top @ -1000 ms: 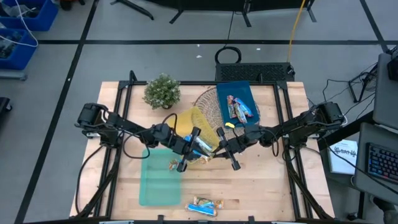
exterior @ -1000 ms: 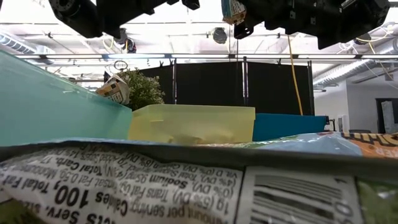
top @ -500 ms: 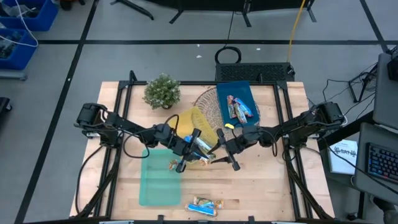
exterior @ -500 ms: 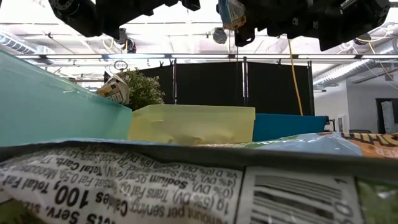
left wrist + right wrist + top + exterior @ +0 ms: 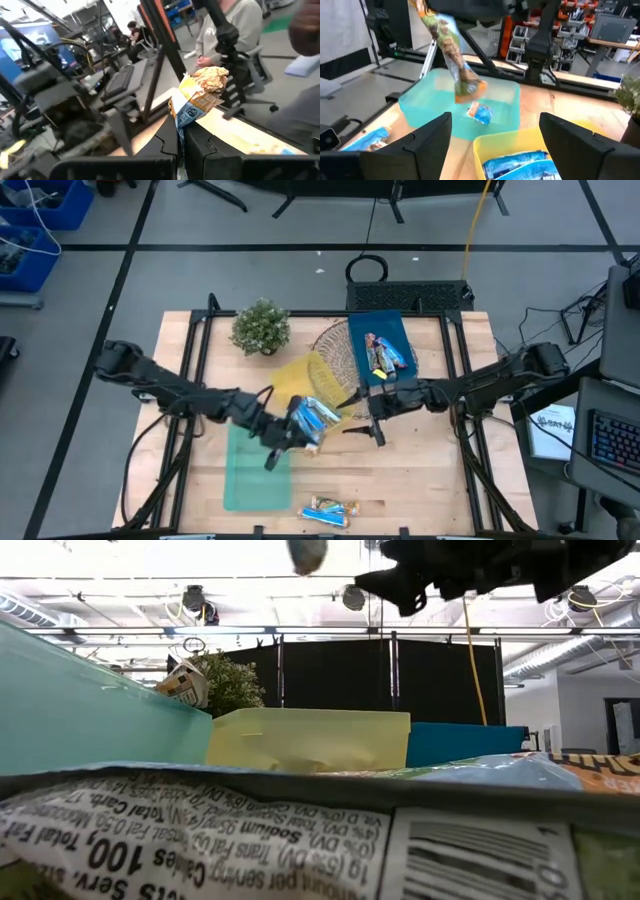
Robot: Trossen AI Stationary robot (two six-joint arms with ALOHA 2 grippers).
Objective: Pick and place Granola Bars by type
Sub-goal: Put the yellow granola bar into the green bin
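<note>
Granola bar (image 5: 312, 420) pinched in left end effector (image 5: 296, 430), just right of green tray.

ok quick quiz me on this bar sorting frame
1. Which gripper holds a bar? A: left gripper. B: right gripper. C: neither.
2. True or false: the right gripper is open.
3. What colour is the tray with just one small bar seen in it?

Key: 1 A. 2 true. 3 green.
</note>
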